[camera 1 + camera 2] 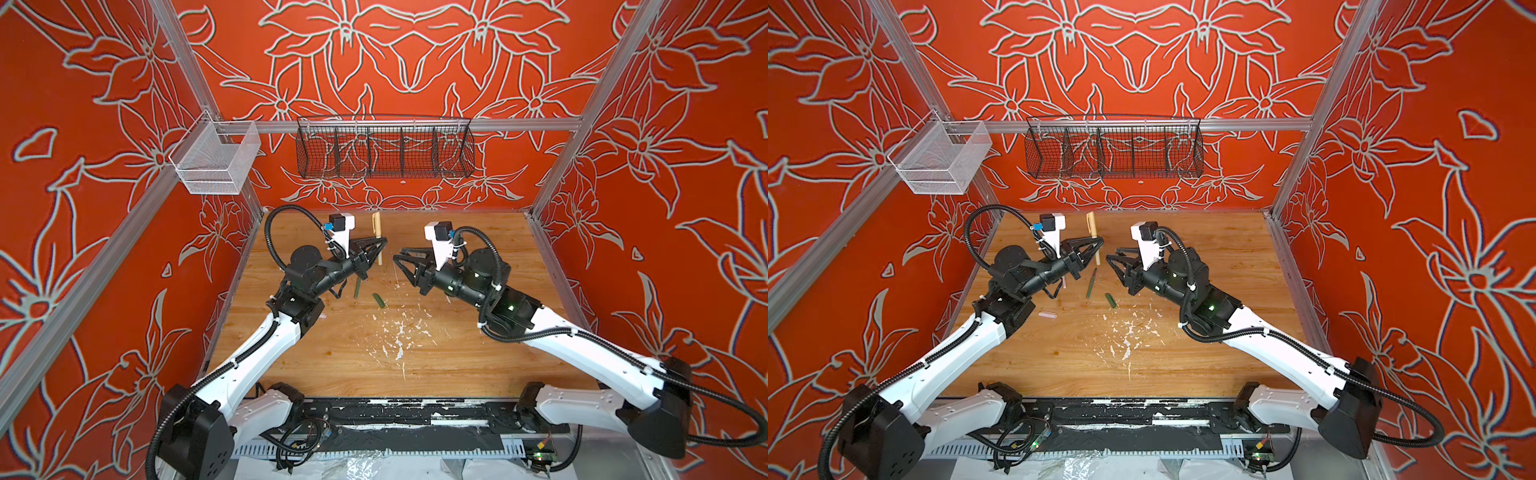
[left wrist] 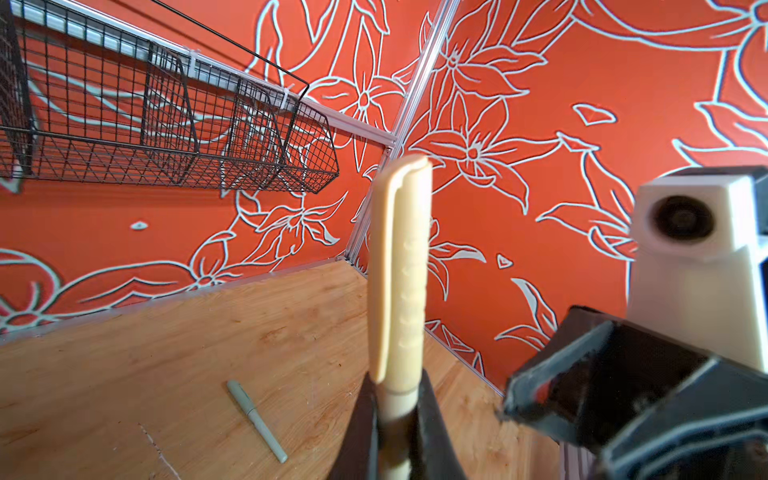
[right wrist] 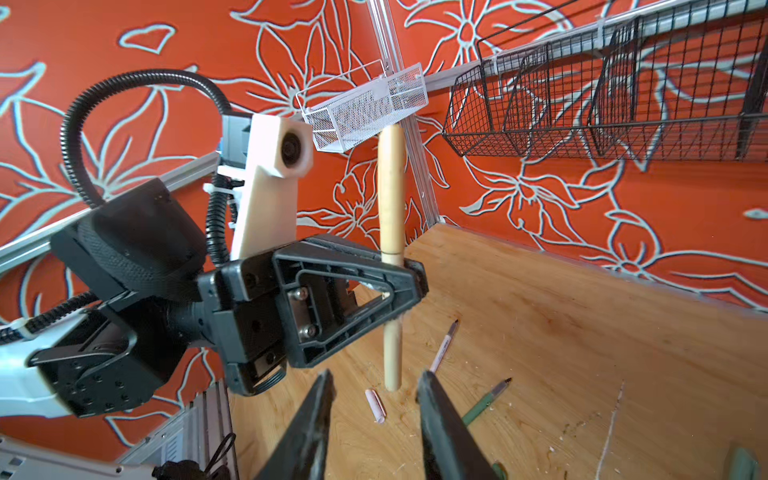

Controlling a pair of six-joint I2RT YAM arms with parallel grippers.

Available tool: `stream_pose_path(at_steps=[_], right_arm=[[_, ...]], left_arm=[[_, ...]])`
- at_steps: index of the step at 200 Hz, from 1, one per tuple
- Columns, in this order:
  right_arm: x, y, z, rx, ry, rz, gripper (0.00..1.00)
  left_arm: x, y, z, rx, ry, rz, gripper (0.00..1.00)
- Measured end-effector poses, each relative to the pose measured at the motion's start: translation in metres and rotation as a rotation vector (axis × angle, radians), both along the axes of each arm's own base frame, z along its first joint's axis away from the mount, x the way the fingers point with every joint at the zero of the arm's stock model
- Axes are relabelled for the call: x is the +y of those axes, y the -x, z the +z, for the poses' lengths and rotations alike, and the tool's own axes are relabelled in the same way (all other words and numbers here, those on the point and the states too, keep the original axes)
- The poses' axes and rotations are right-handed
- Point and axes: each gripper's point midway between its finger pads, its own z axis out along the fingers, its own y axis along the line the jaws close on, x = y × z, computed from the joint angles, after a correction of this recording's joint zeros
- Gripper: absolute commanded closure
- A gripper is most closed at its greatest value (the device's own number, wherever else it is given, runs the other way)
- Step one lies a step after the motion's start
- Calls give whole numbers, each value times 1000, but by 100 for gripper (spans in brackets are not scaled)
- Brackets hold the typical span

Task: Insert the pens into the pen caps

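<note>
Left gripper, just above centre in both top views, clamps the tan pen upright by its barrel, leaving the end with the seated tan cap free. Right gripper faces it, jaws parted, empty. Lower down, the dark green pen and dark green cap lie apart.

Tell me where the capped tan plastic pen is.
Held upright by the left gripper, the tan pen hangs over the wooden table's far middle in both top views.
</note>
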Motion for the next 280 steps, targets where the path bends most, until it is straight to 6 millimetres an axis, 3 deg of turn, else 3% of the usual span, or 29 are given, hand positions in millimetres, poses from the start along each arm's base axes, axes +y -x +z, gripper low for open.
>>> stream_pose_path(at_steps=[30, 60, 98, 155, 182, 204, 280], right_arm=[[-17, 9, 17, -54, 10, -26, 58], [-24, 11, 18, -72, 34, -46, 54], [-14, 0, 13, -45, 86, -46, 53], [-1, -24, 25, -29, 117, -73, 50], [-3, -32, 20, -2, 118, -89, 49], [-3, -37, 13, 30, 121, -89, 55], [14, -41, -13, 132, 124, -19, 64]], left_arm=[[0, -5, -5, 16, -1, 10, 100], [-3, -8, -12, 36, -6, 3, 100], [-15, -3, -18, 52, -15, -35, 100], [-38, 14, -22, 42, -43, -114, 100], [-42, 17, -25, 45, -57, -129, 100], [-43, 18, -27, 46, -66, -132, 100], [-43, 18, -28, 42, -74, -132, 100]])
